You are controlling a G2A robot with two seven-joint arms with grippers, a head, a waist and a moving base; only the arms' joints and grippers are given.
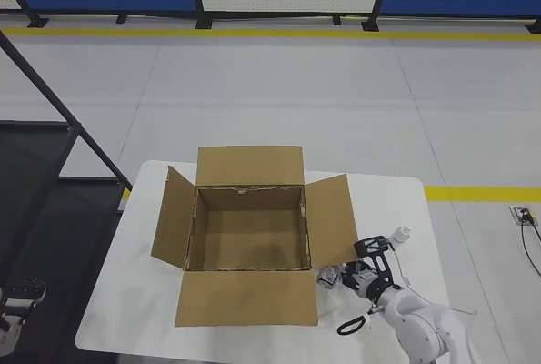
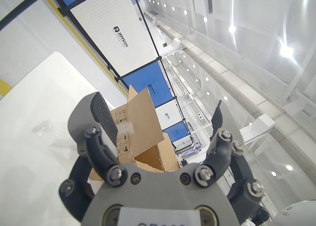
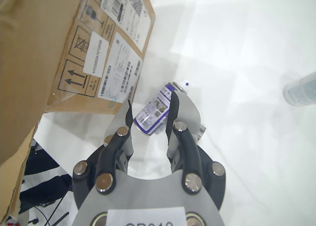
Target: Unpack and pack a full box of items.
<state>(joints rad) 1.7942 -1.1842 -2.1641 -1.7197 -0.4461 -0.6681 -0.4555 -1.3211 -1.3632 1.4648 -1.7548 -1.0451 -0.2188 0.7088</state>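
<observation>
An open cardboard box (image 1: 250,238) stands in the middle of the white table (image 1: 388,196), flaps spread and its inside bare. A small purple-and-white can (image 3: 151,110) lies on the table by the box's near right corner (image 1: 327,276). My right gripper (image 3: 151,99) is part open right by the can, not holding it, low over the table (image 1: 347,275). My left gripper (image 2: 158,99) is open with nothing between its fingers, tilted upward beside the table and away from the box (image 2: 145,123).
A white bottle (image 1: 399,236) lies on the table to the right of the box, also seen as a pale cylinder (image 3: 300,92). A scrap of clear plastic (image 2: 44,128) lies on the tabletop. A black metal frame (image 1: 70,136) stands to the left.
</observation>
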